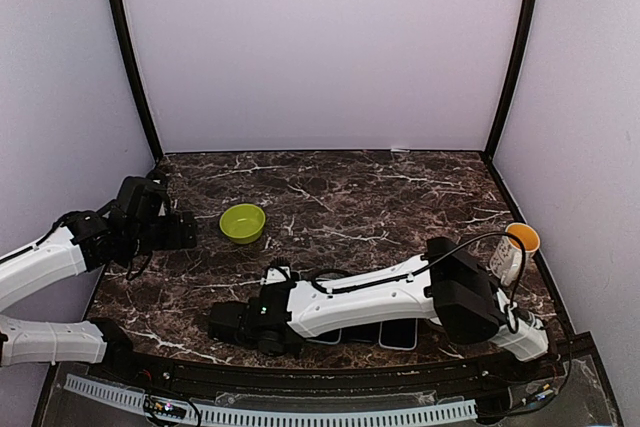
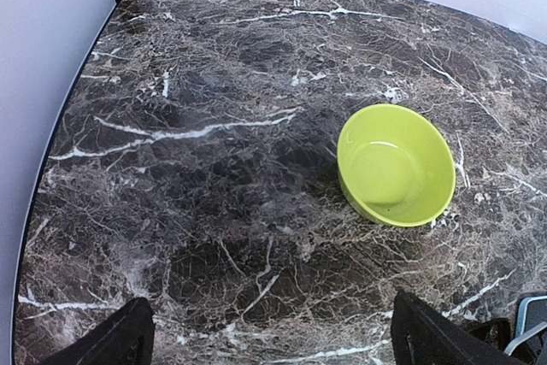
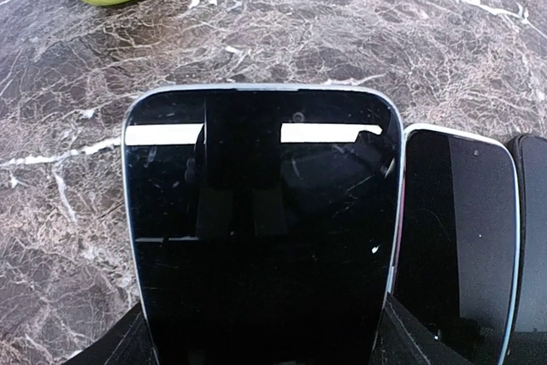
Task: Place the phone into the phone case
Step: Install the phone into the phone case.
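We see the left gripper point(image 2: 273, 331) gaping and empty, a green bowl point(image 2: 396, 164) at its one o'clock, well apart from the work. The right gripper point(image 3: 261, 344) appears clamped on the phone point(image 3: 261, 228) at the near edge of the table point(image 1: 400, 197), uncased. At its three o'clock lies a dark slab point(image 3: 457, 245), apparently another phone.

no legible text, labels, brands or numbers anywhere

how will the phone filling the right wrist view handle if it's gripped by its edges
Likely slippery: the phone has a glossy screen mirroring a bright strip and a smooth rounded rim. Probably rigid, a flat slab unlikely to flex. Faint scratches on the glass suggest it marks easily, so grip gently.
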`<state>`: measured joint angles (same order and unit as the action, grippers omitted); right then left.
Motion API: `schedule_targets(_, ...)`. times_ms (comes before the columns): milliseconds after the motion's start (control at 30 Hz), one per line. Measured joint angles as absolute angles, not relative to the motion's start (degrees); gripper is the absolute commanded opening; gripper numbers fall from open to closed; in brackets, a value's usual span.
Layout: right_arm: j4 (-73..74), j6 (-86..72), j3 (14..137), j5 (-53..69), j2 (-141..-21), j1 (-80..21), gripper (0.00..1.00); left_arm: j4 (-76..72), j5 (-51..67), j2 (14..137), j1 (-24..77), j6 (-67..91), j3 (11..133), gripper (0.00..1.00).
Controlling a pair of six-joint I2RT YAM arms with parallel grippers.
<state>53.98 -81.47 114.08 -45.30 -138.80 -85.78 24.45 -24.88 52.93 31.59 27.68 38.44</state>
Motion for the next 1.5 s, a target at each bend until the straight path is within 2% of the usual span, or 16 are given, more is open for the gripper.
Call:
schedule_targets(133, 53.6, -81.5, 114.0, -44.8, -138.9, -85.4, 0.33, 24.4, -24.8, 53.3, 31.6, 27.7, 38.4, 0.99)
schedule_targets(367, 54.3, -81.6, 114.7, -44.8, -139.4, -85.4, 0.57, 24.4, -24.4, 53.5, 31.5, 27.7, 38.4, 0.99)
schedule_targets(833, 57.8, -84.0, 117.2, -45.1, -141.6, -85.3, 0.68, 24.4, -23.9, 54.0, 31.0, 27.7, 38.4, 0.99)
schedule_targets(1033, 58.1, -83.9, 117.5, -45.0, -141.6, -85.2, 0.84, 24.4, -24.4, 54.0, 31.0, 27.7, 38.4, 0.99)
schedule_targets(1233, 58.0, -84.2, 117.5, -45.7, -142.1, -85.2, 0.87, 24.4, -24.6, 54.1, 30.9, 27.9, 38.4, 0.99)
schedule_targets(1500, 58.8, -80.8, 119.0, -45.3, -142.5, -85.3, 0.84, 24.4, -24.4, 54.5, 30.6, 27.9, 38.4, 0.99)
